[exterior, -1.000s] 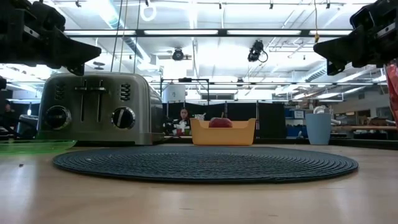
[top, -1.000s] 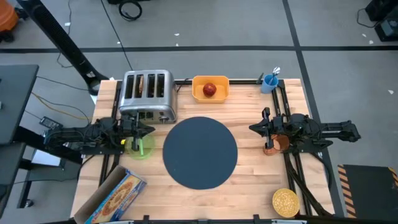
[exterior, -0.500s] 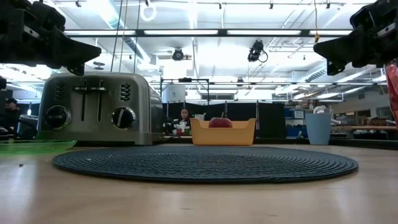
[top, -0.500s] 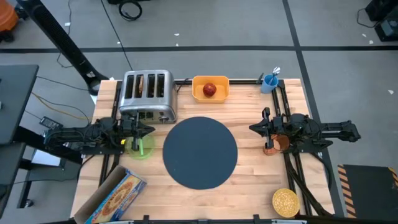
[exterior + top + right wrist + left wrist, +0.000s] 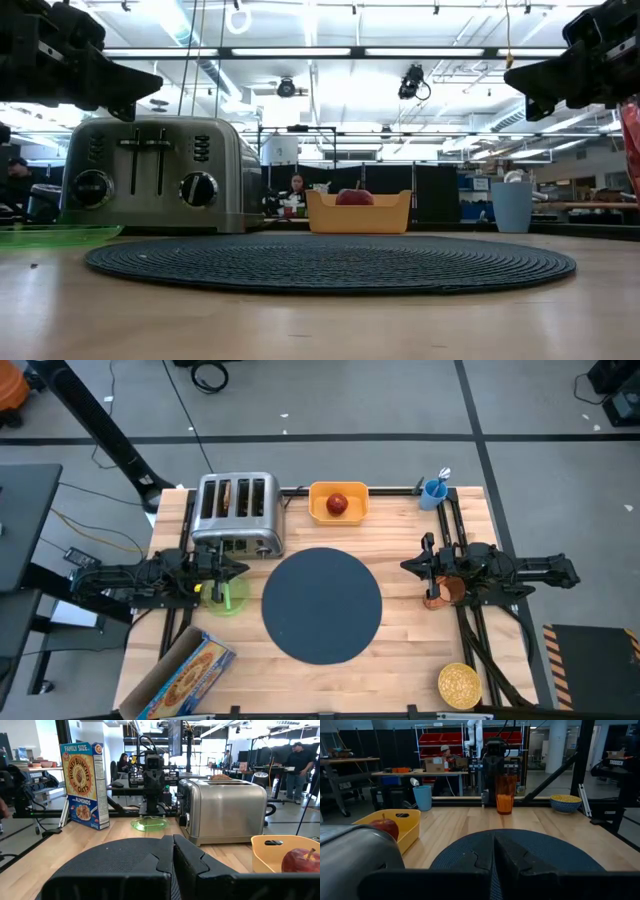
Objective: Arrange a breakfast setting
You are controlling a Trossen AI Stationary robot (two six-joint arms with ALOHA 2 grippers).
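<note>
The dark blue-grey round mat point(image 5: 322, 605) lies flat mid-table. My left gripper point(image 5: 243, 569) is shut and empty, held above the green plate point(image 5: 226, 596) at the mat's left. My right gripper point(image 5: 405, 566) is shut and empty at the mat's right, beside the orange cup point(image 5: 441, 593), which stands under that arm. The red apple point(image 5: 338, 504) lies in the yellow tub point(image 5: 338, 490). The toast point(image 5: 243, 495) stands in the toaster's slots. The blue patterned bowl of yellow food point(image 5: 459, 683) sits at the near right. The spoon point(image 5: 444, 475) stands in a blue cup point(image 5: 433, 491).
The silver toaster point(image 5: 237, 515) stands at the far left, next to the tub. A cereal box point(image 5: 180, 675) stands at the near left corner. Dark rails run along the table's left and right sides. People show in the room beyond the table.
</note>
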